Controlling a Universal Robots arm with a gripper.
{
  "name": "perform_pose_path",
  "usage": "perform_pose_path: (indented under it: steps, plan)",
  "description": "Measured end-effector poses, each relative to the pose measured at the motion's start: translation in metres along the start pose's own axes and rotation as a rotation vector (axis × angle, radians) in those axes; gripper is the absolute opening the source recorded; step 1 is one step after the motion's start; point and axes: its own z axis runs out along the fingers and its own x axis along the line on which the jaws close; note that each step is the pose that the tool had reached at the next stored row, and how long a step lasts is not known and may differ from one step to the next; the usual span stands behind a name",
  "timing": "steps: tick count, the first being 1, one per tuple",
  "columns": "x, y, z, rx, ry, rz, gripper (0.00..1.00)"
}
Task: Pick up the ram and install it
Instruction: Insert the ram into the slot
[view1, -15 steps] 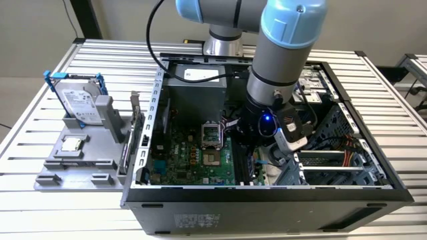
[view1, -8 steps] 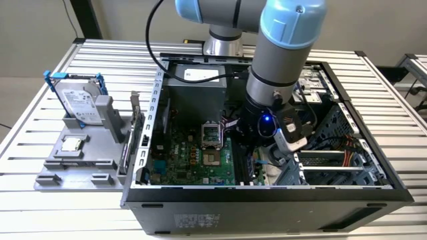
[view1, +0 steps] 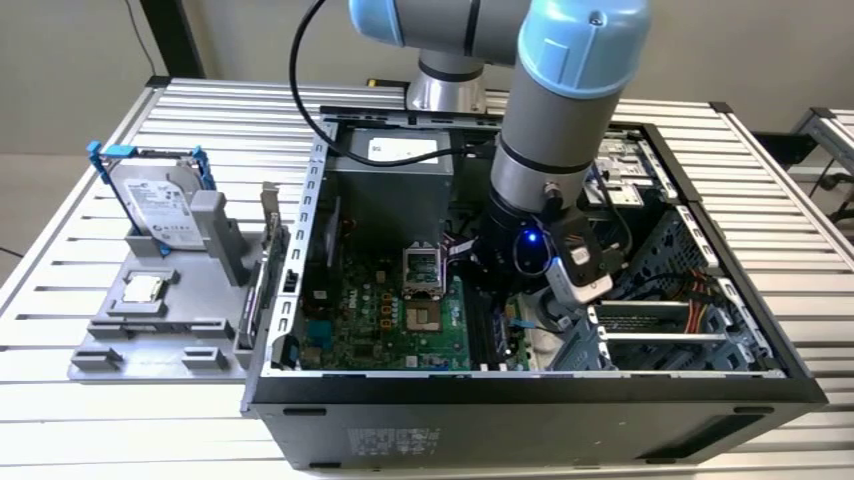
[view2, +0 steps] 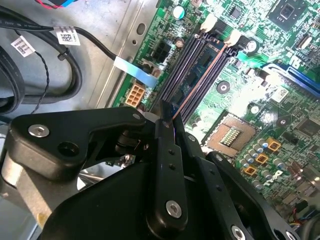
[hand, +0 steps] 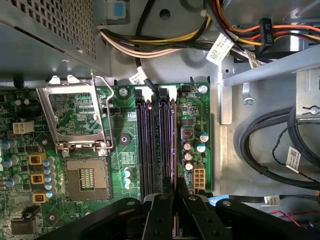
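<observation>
Slatted metal surface (view1: 107, 400), open PC case (view1: 534, 385) lying on its side on it, arm reaching down into the case from the far side.

Hand (view1: 514, 318) is low over the motherboard (view1: 387, 320), right of the empty CPU socket (view1: 424, 318) in the exterior view. In both wrist views the black fingers (view2: 167, 150) come together tight on a thin edge: clenched, grasping the ram (view2: 200, 80).

Ram look: seen edge-on in the second wrist view, so it reads as a long thin straight strip, copper/reddish along the top edge, dark faces below. It runs from the fingertips out along the black memory slots (view2: 187, 75), parallel to them and about the same length. Far end sits by the white slot latches (view2: 232, 37). In the first wrist view the ram (hand: 172, 145) is a narrow dark line with a reddish edge over the slot on the side furthest from the socket, beside the small capacitors (hand: 189, 150). Can't tell if it's fully seated or only resting in the slot.

Elsewhere: grey fixture tray (view1: 160, 330) on the surface at the exterior view's left, holding the silver hard drive (view1: 158, 205) with blue brackets, upright, and a small square CPU chip (view1: 142, 289) lying flat nearer. Cable bundle (hand: 165, 42) runs along the case floor beyond the slots.
</observation>
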Motion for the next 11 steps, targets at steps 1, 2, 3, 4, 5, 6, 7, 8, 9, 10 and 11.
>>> perform_pose_path:
  steps: [1, 2, 3, 4, 5, 6, 7, 8, 9, 10, 11]
  plan:
    - [0.0000, 0.0000, 0.0004, 0.0001, 0.0000, 0.000, 0.00]
    - [0.0000, 0.0001, 0.0007, 0.0004, 0.0001, 0.000, 0.00]
    - [0.0000, 0.0001, 0.0008, 0.0009, 0.0001, 0.000, 0.00]
    - [0.0000, 0.0001, 0.0011, 0.0010, 0.0001, 0.000, 0.00]
    - [0.0000, 0.0001, 0.0013, 0.0011, 0.0001, 0.000, 0.00]
    - [0.0000, 0.0001, 0.0013, 0.0012, 0.0001, 0.000, 0.00]
    - [0.0000, 0.0001, 0.0014, 0.0014, 0.0001, 0.000, 0.00]
    - [0.0000, 0.0004, 0.0019, 0.0010, 0.0000, 0.000, 0.00]
    - [0.0000, 0.0006, 0.0023, 0.0010, 0.0000, 0.000, 0.00]
    - [-0.0001, 0.0007, 0.0025, 0.0012, 0.0000, 0.000, 0.00]
    - [-0.0001, 0.0009, 0.0027, 0.0014, 0.0000, 0.000, 0.00]
